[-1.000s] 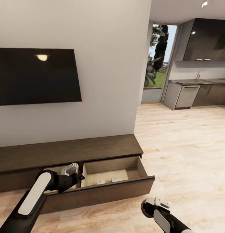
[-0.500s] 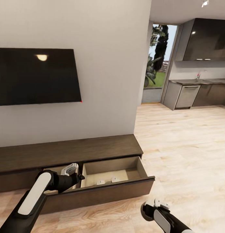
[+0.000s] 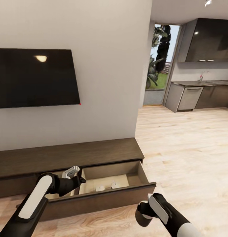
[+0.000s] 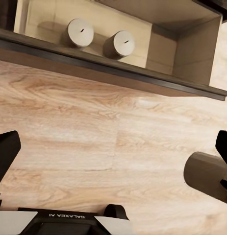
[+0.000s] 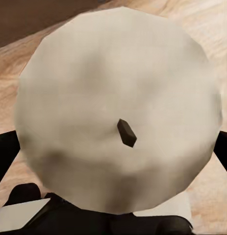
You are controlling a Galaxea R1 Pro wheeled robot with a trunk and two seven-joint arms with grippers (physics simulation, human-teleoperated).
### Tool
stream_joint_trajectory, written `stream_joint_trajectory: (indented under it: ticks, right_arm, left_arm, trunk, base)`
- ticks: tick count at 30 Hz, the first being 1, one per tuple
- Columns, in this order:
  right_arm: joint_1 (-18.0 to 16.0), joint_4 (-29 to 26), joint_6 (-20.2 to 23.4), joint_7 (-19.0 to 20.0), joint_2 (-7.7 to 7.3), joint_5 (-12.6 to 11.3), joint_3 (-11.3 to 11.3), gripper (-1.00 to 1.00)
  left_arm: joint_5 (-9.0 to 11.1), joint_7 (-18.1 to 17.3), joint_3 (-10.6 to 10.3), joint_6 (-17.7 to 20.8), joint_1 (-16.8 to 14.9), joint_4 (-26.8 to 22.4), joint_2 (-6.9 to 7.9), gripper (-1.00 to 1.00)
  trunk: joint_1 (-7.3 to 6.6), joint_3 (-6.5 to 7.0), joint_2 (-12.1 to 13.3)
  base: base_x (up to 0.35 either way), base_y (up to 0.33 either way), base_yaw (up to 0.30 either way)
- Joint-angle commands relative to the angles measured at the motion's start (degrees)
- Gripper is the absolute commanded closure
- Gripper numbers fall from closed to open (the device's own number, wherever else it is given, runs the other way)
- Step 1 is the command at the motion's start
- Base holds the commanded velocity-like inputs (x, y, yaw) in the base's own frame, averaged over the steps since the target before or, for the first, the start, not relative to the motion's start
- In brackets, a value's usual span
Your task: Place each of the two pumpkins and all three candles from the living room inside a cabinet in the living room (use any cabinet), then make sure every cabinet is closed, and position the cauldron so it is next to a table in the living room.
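Room: where the pale wood-plank floor (image 3: 193, 158) meets the white wall, a black flat wall screen (image 3: 35, 77) hangs above the long low dark-brown wood cabinet (image 3: 68, 153).
Left gripper (image 4: 113, 152): fingers wide apart, empty, over the floor just before the open drawer.
Drawer (image 3: 140, 172): pulled out, beige inside, holding two short pale round candles (image 4: 80, 32).
Right gripper (image 5: 118, 142): fingers clamped on a third pale candle with a dark wick (image 5: 120, 110), close before the drawer front.

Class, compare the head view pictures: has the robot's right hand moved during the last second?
Yes. The right hand has risen and shifted left, closer to the open drawer front of the cabinet. It holds a candle.
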Motion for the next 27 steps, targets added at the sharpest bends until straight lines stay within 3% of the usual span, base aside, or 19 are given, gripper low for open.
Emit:
stream_joint_trajectory:
  ticks: [1,9,14,22,27]
  right_arm:
    - [-1.0,-0.3,1.8,-1.0,-0.07,-0.6,0.3,1.00]
    - [-4.6,-1.2,7.0,-1.7,-0.03,-1.5,0.1,1.00]
    - [-5.6,-5.7,12.4,-1.7,0.09,-1.6,0.0,1.00]
    - [-5.7,-7.6,13.2,-2.0,0.56,-1.5,0.1,1.00]
    - [-5.7,-7.7,13.2,-2.0,0.58,-1.4,0.1,1.00]
  left_arm:
    - [0.5,0.6,-0.1,0.0,-0.1,-0.1,0.06,-1.00]
    - [0.5,0.6,-0.2,-0.1,0.0,-0.1,0.00,-1.00]
    - [0.5,0.6,-0.2,-0.1,0.0,-0.1,0.07,-1.00]
    - [0.5,0.7,-0.2,-0.1,0.0,-0.1,0.04,-1.00]
    - [0.2,0.7,-0.6,-0.1,0.0,-0.1,0.01,-1.00]
  trunk:
    - [0.01,-0.07,0.0]
    - [0.01,-0.08,0.0]
    - [0.01,-0.16,0.0]
    - [0.01,-0.35,0.0]
    - [0.01,-0.46,0.0]
  base:
    - [0.041,-0.011,0.000]
    - [0.011,-0.003,0.014]
    - [0.001,0.000,0.183]
    - [0.000,-0.008,0.258]
    - [0.044,-0.197,0.231]
